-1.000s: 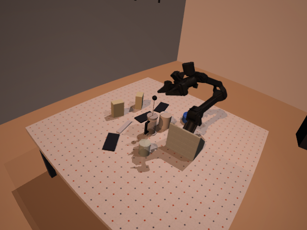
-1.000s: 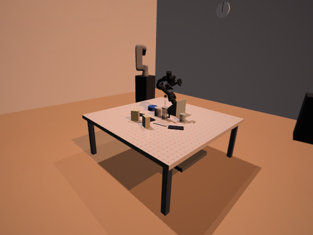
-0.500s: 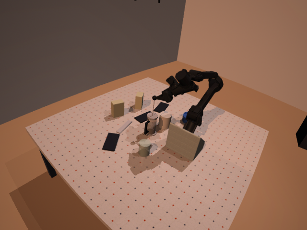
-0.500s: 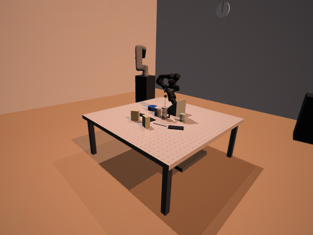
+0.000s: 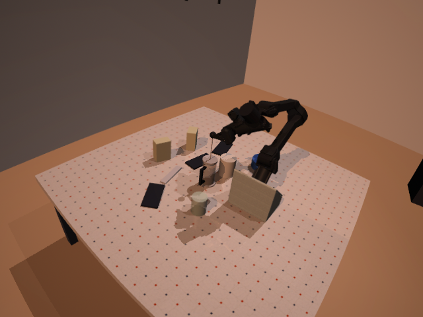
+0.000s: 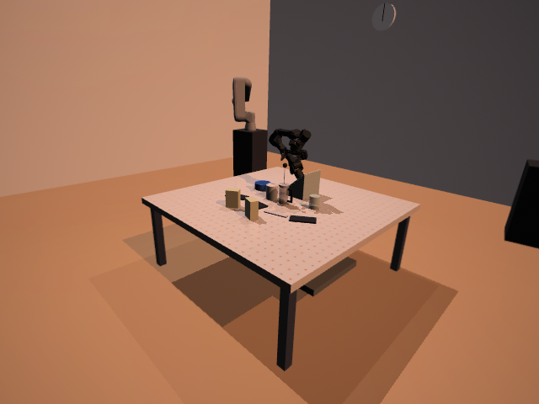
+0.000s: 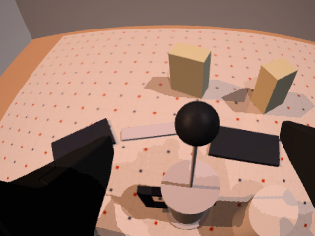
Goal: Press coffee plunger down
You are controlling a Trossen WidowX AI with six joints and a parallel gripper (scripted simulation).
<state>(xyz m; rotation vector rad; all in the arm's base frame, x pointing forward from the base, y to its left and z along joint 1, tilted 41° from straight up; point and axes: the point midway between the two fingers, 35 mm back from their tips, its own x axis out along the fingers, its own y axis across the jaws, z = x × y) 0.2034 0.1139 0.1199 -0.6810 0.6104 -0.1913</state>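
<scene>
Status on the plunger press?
Claw open, empty, beside plunger knob. Plunger up, coffee press upright. Tan cylinder close alongside.

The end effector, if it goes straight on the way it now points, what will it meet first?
Most likely the black plunger knob: it sits nearly centred between the open end effector fingers in the wrist view. Depth is unclear, but nothing appears nearer.
</scene>
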